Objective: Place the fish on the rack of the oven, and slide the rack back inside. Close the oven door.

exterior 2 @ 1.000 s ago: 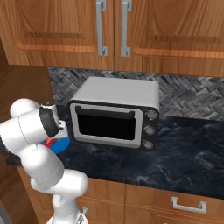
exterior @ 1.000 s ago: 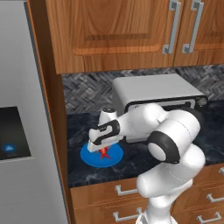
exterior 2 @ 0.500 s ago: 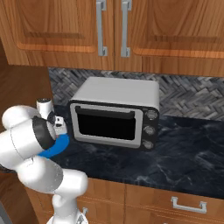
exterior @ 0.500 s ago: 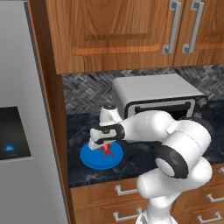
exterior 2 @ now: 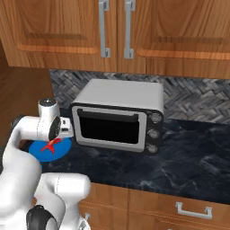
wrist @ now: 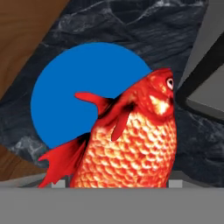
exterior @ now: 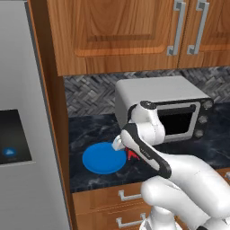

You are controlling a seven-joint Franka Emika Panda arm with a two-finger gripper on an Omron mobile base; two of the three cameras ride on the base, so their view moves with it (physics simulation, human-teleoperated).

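The fish (wrist: pixel 131 144) is orange-red with a forked tail and fills the hand view, head up, between the fingertips. My gripper (exterior: pixel 126 147) is shut on the fish (exterior: pixel 131 154) and holds it just above the counter, at the right edge of the blue plate (exterior: pixel 103 158). From the right base view the fish (exterior 2: pixel 50 146) hangs under my gripper (exterior 2: pixel 60 134), over the plate (exterior 2: pixel 42 150). The oven and its door are in view; its rack is out of view.
A silver toaster oven (exterior: pixel 164 110) with a dark window stands close on the right of the gripper on the black marble counter (exterior 2: pixel 188 157). A grey fridge (exterior: pixel 22 134) and a brown wood panel (exterior: pixel 51 112) rise on the left. Wooden cabinets (exterior 2: pixel 117 31) hang overhead.
The jaws closed on the fish over the plate. The hand then carried it to the right, off the plate's middle to its right edge, while the arm's elbow swung down and forward.
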